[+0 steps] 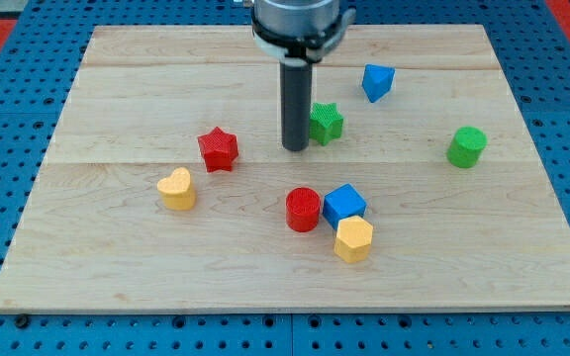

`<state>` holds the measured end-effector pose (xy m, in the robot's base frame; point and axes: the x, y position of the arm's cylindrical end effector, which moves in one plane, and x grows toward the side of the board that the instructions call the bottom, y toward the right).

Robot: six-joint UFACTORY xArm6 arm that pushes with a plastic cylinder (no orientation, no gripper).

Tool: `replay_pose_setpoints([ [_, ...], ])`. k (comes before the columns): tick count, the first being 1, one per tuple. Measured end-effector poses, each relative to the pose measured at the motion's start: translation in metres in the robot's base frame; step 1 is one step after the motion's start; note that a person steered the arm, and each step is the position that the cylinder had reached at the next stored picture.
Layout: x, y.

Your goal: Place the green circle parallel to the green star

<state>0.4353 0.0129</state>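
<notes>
The green circle [466, 146] stands at the view's right on the wooden board [117, 267]. The green star [327, 122] lies near the middle, toward the view's top. My tip [295, 148] rests on the board just left of the green star, touching or nearly touching it, and far left of the green circle. The dark rod hides part of the star's left edge.
A blue block [377, 81] lies above and right of the green star. A red star [218, 149] and a yellow heart [177, 188] lie left. A red circle [304, 209], blue cube [344, 204] and yellow hexagon [353, 238] cluster below the tip.
</notes>
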Motion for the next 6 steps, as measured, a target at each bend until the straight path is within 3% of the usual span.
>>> replay_pose_setpoints([
  [2,0.039,0.163],
  [3,-0.004,0.177],
  [5,0.01,0.217],
  [6,-0.005,0.255],
])
